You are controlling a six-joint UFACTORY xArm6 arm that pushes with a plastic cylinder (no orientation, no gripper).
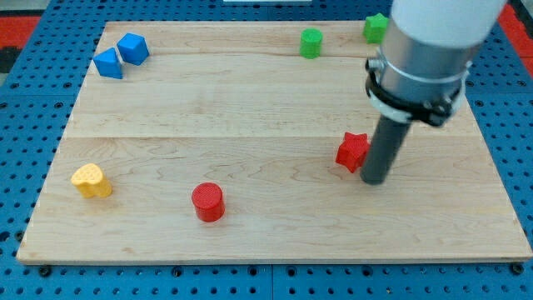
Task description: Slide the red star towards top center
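The red star point(351, 152) lies on the wooden board point(250, 117), right of centre. My tip point(374, 180) rests on the board just to the star's right and slightly below it, touching or nearly touching its right edge. The rod rises from there to the arm's white and grey body at the view's top right.
A red cylinder point(207, 202) stands at the bottom centre-left. A yellow heart-like block point(91, 180) lies at the left. Two blue blocks point(108, 63) point(133, 48) sit at the top left. A green cylinder-like block point(311, 42) and a green star-like block point(376, 28) sit at the top right.
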